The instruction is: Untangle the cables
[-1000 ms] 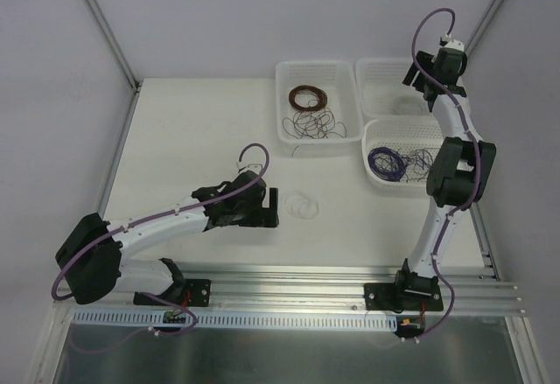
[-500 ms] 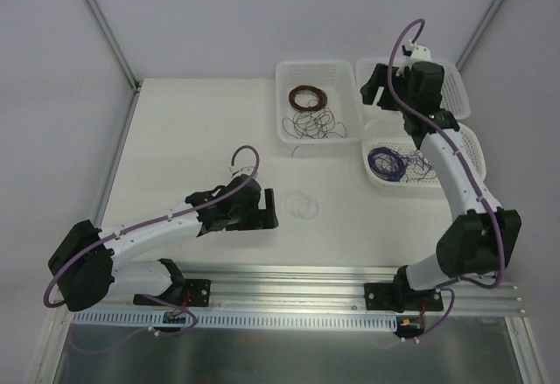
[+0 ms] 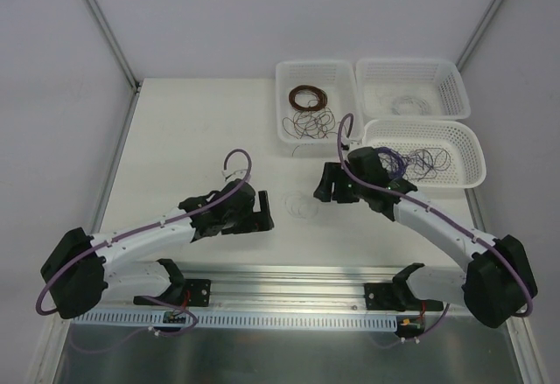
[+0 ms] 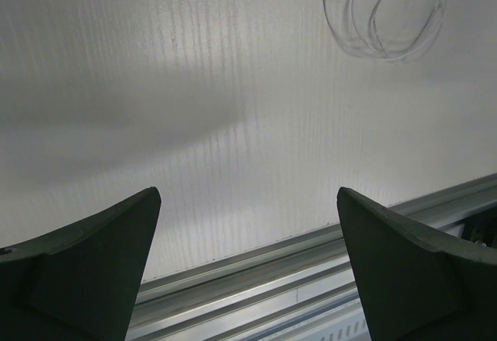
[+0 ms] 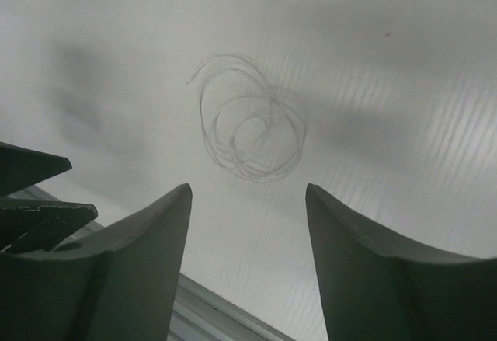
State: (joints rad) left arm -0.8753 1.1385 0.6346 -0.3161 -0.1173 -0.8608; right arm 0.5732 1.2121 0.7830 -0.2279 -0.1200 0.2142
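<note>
A scribbly tangle of dark cables [image 3: 317,124] lies in the left basket [image 3: 284,73], in front of a brown coil [image 3: 306,98]. More loose dark strands [image 3: 426,162] lie in the near right basket [image 3: 472,152], beside a purple coil partly hidden by my right arm. A pale thin wire loop [image 3: 300,205] lies on the table between my grippers. My left gripper [image 3: 263,213] [image 4: 247,193] is open and empty, left of the loop [image 4: 388,11]. My right gripper [image 3: 328,188] [image 5: 248,187] is open and empty, low over the table just short of the loop [image 5: 248,139].
A third basket [image 3: 455,78] at the back right holds a faint pale wire [image 3: 404,101]. The aluminium rail [image 3: 289,281] runs along the table's near edge. The left gripper's fingers [image 5: 31,201] show at the left of the right wrist view.
My right arm has swung from above the back right baskets down to the table beside the pale loop. My left arm has shifted slightly left and nearer.
</note>
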